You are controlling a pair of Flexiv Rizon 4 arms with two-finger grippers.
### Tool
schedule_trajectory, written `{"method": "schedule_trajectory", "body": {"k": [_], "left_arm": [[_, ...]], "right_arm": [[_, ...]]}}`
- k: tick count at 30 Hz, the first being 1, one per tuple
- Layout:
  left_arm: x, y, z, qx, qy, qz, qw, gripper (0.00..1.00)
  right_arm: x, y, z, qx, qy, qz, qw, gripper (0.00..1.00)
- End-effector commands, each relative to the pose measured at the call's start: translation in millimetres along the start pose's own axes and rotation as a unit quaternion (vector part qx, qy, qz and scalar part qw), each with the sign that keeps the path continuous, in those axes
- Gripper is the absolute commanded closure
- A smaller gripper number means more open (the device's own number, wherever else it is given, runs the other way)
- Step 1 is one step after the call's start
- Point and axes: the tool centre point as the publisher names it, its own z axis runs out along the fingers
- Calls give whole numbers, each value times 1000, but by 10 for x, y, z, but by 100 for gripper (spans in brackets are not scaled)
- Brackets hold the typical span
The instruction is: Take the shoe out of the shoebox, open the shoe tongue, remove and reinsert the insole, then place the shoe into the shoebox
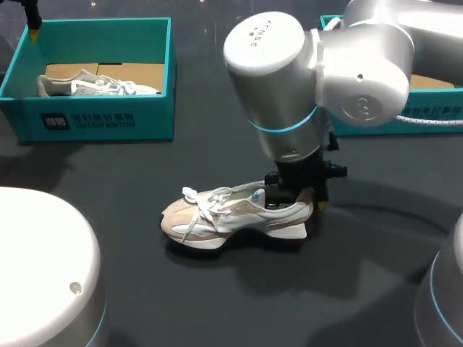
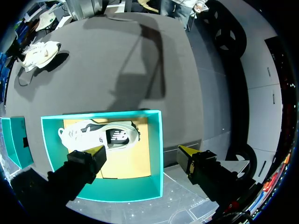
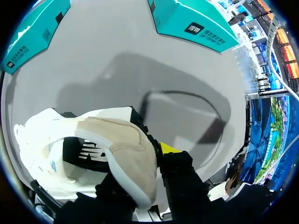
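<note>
Shoe (image 1: 239,213) is held sole down above the table (image 1: 108,173), out of its box, with its long axis running across the robot's front, toe pointing to its left and heel to its right. Right gripper (image 1: 302,196) is pinching the heel collar, one yellow tip outside and the other seemingly inside, though that finger is mostly hidden. Laces are looking tied, and I'm judging that setting the shoe down on the table is the step in hand. Next is calling for letting go of the heel once the shoe is down. Well beyond the shoe's toe, the left gripper (image 2: 141,153) is hanging with fingers spread above the shoebox (image 1: 94,119), which is holding a second shoe (image 1: 94,85).
</note>
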Motion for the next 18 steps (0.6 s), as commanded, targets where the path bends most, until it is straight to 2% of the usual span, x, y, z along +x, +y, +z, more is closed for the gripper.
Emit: {"method": "schedule_trajectory", "body": {"k": [1,10,18], "left_arm": [[5,3,-1,0,1,1,1000,0],[5,3,-1,0,1,1,1000,0],[5,3,-1,0,1,1,1000,0]], "right_arm": [[53,-22,157,5,20,-2,1000,100],[224,-82,318,20,34,-7,999,100],[283,-118,395,28,38,-2,999,100]]}}
